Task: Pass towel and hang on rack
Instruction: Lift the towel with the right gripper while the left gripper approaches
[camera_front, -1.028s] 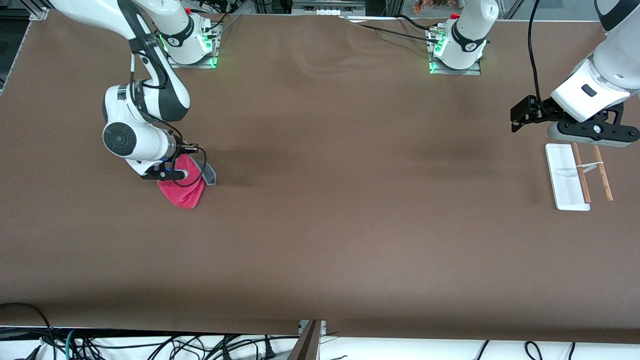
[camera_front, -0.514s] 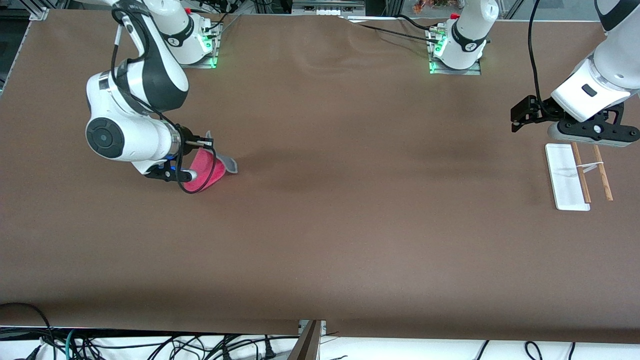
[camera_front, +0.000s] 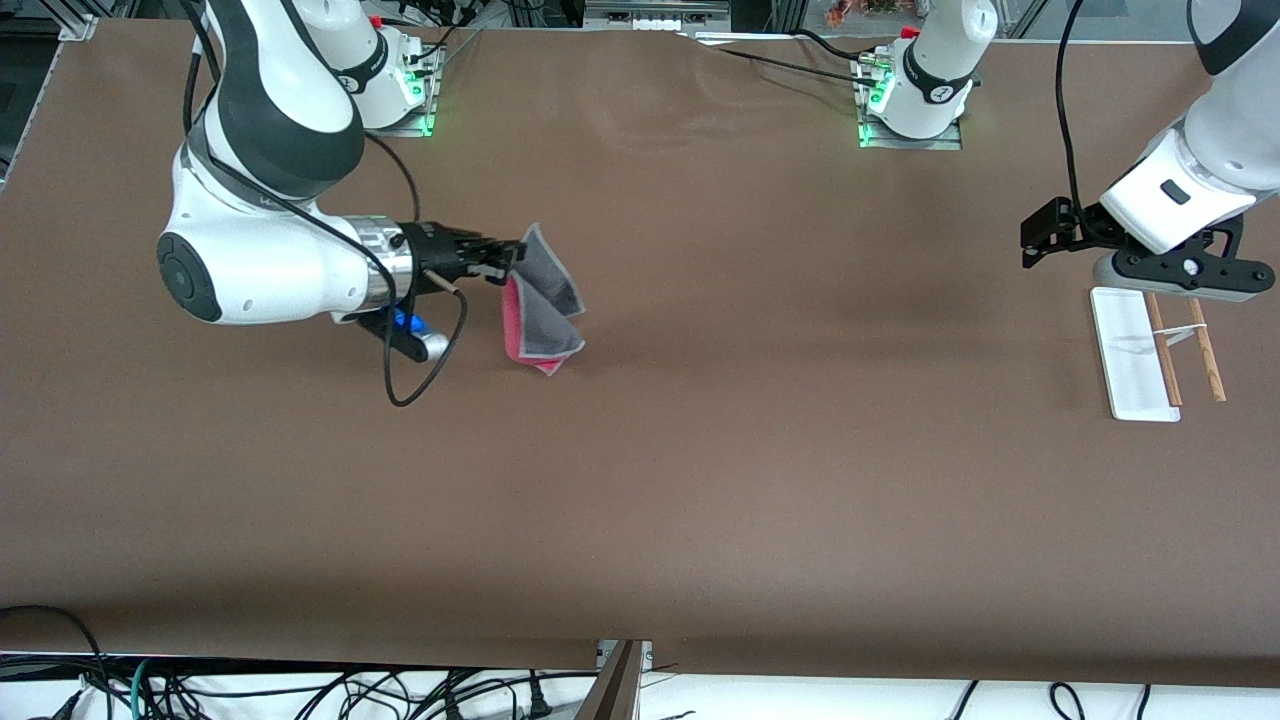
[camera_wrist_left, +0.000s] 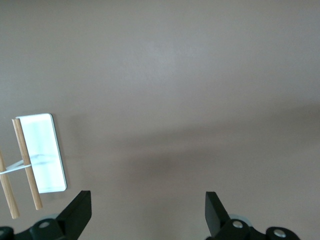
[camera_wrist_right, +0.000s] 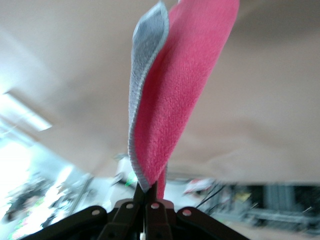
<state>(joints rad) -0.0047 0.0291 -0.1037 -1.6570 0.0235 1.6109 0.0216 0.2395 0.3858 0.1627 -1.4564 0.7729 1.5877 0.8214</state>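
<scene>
Right end effector (camera_front: 515, 262) raised, turned sideways, fingers pinched together, left end effector (camera_wrist_left: 145, 212) hovering, fingers spread

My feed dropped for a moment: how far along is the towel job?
Done: the right gripper has shut on the towel and holds it in the air over the table's right-arm end. In hand: carrying it for the pass. Left: the handover and the hanging. The left gripper waits with jaws open, above the rack, whose rods are bare.
</scene>
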